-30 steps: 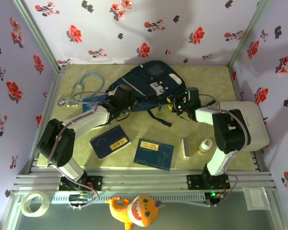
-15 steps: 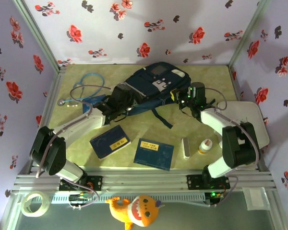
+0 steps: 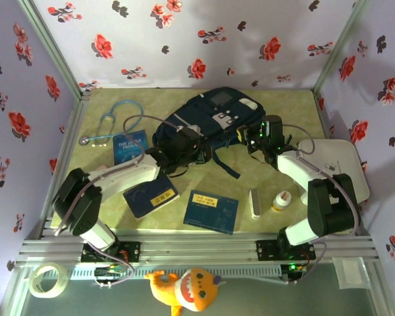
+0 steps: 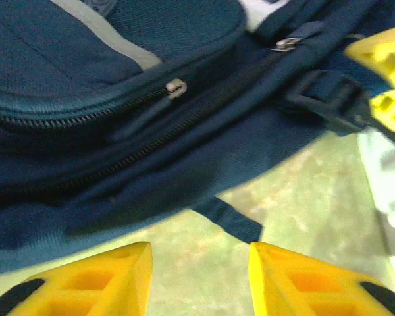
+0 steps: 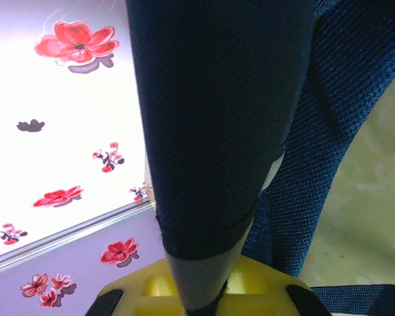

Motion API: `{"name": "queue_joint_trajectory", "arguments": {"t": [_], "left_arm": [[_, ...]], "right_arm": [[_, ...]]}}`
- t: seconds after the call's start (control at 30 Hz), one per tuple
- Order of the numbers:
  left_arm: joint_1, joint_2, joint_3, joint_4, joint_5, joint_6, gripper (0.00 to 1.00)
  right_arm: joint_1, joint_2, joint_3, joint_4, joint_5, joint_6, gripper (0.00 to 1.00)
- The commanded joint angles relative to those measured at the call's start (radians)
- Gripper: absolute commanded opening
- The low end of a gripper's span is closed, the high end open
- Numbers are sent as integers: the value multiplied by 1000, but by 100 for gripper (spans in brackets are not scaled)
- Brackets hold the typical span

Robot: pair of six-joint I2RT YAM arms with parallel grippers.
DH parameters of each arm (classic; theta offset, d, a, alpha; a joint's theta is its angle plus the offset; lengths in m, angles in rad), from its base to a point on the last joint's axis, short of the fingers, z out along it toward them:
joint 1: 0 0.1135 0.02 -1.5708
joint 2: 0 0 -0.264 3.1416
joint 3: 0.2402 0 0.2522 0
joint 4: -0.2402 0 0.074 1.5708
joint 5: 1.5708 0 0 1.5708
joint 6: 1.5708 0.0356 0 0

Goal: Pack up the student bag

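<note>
Left gripper (image 4: 199, 266) has released, its fingers now apart beside the student bag (image 3: 214, 118), while right gripper (image 3: 247, 136) has clamped onto its strap (image 5: 210, 131): bag repositioned, nothing packed yet.

Student bag (image 3: 214, 112), left hand (image 3: 195, 151) at its near edge, right hand (image 3: 250, 137) at its right side

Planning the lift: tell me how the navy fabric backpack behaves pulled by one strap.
Probably floppy: the navy fabric backpack lies slumped, so it should sag. The woven strap in the right pincer looks soft, likely tautening first.
</note>
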Motion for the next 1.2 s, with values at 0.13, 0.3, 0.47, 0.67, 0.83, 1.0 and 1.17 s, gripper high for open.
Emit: {"name": "queue_joint_trajectory", "arguments": {"t": [0.13,0.3,0.47,0.67,0.83,1.0,1.17], "left_arm": [[101,143,152,-16,-47,111,41],[151,218,254,-9,-57,182,45],[155,178,217,-26,-61,229,52],[100,25,34,40,25,307,56],[18,5,-31,158,63,361,61],[-16,114,73,160,105,400,57],[-15,213,168,196,118,443,48]], "right_arm": [[1,-66,-11,36,12,19,3],[8,-64,-26,60,7,46,3],[8,-45,-19,121,19,99,3],[8,-20,36,131,46,137,3],[8,-4,75,131,48,149,3],[9,-8,82,126,34,162,3],[11,-30,80,108,23,167,3]]}}
